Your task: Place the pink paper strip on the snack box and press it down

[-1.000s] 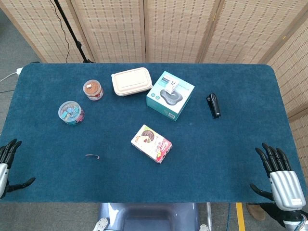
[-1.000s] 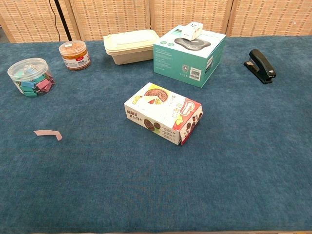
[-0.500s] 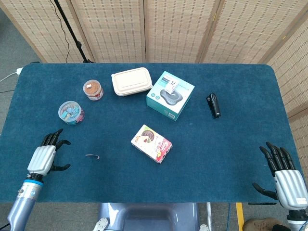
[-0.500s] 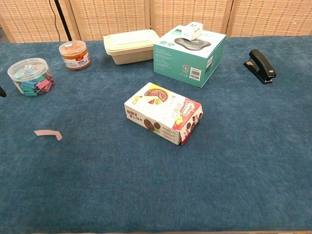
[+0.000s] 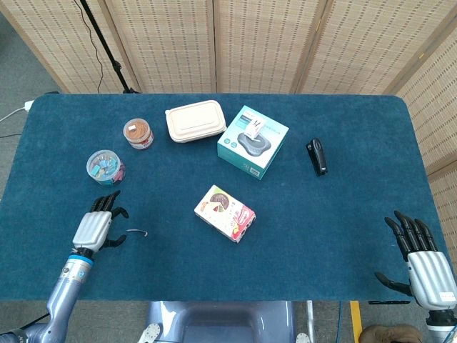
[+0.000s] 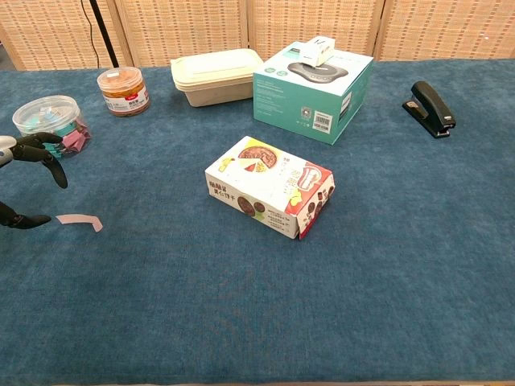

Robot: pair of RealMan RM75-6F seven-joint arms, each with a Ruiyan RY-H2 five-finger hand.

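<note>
The snack box (image 5: 225,213) (image 6: 270,186) lies flat near the middle of the blue table, nothing on top of it. The pink paper strip (image 5: 136,231) (image 6: 80,219) lies on the cloth to the left of the box. My left hand (image 5: 97,224) (image 6: 28,177) hovers just left of the strip, fingers spread, holding nothing; its thumb tip is close to the strip's left end. My right hand (image 5: 421,261) stays at the table's front right corner, fingers spread and empty, far from the box.
A clear jar of coloured clips (image 5: 105,167) (image 6: 51,127) stands just beyond my left hand. Further back are an orange-lidded jar (image 5: 138,133), a beige lunch box (image 5: 196,120), a teal carton (image 5: 252,141) and a black stapler (image 5: 316,156).
My left hand has come in from the table's left edge, moving right and forward to just beside the pink strip. The right hand has barely shifted. Strip and box have not moved.
</note>
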